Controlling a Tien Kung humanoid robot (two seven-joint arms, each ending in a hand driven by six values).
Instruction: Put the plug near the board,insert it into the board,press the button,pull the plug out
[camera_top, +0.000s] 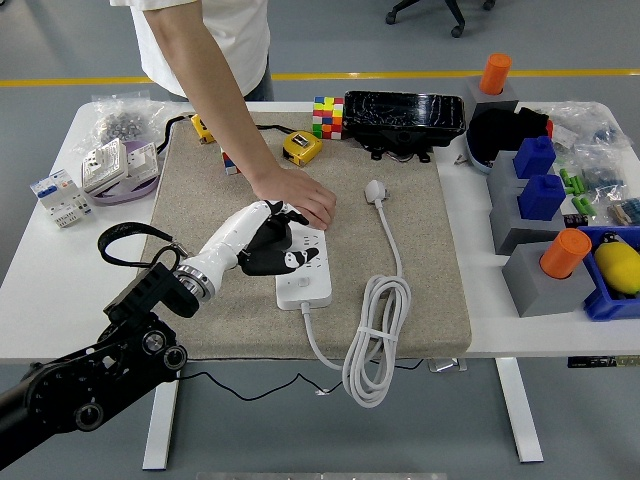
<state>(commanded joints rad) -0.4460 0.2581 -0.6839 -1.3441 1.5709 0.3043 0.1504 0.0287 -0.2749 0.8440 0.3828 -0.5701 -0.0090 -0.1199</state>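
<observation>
Plug lying unplugged, right of board at frame centre; insertion pending. Left hand curled over board's left edge, beside person's hand.

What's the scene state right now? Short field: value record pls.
surface: beige mat on white table
power strip: white power strip on mat, nothing plugged in
plug: white plug lying on mat, right of strip, apart from it
cable: coiled bundle over mat's near edge
left robot hand: left robot hand resting on strip's left side, fingers curled over it
person: person's hand on strip's far end
right arm: not in view
task stage: plug not yet inserted
</observation>
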